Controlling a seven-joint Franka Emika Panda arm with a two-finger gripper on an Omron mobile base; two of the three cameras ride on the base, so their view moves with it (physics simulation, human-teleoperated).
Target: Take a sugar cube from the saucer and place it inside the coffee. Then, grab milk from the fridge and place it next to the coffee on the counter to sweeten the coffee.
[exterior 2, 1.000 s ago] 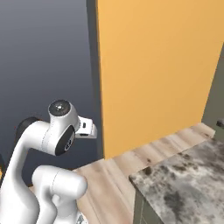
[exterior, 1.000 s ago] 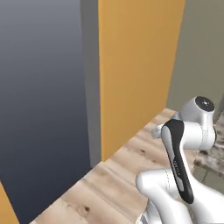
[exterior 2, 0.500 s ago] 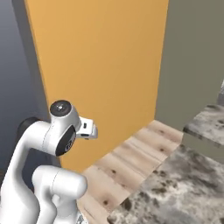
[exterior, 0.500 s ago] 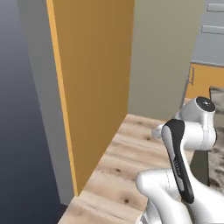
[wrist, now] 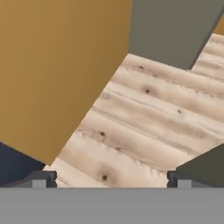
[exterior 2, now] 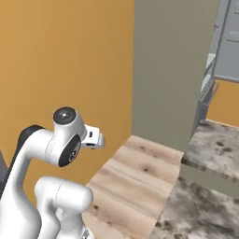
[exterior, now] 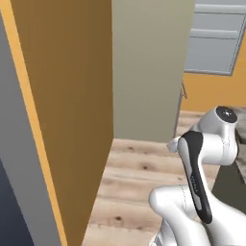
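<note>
Your gripper (wrist: 112, 178) has its jaws spread wide apart w/ nothing between them, hanging over the pale wood floor (wrist: 144, 127) beside the orange wall (wrist: 57, 65). You've got the counter (exterior 2: 210, 186) at the right of the right base view, mottled stone, next to an olive-grey tall panel (exterior 2: 172, 70); saucer, coffee and milk can't be made out.

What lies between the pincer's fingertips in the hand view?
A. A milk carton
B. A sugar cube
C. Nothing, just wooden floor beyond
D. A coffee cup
C: the pincer stands open, its fingertips set wide apart, with bare wooden floor showing between them.
</note>
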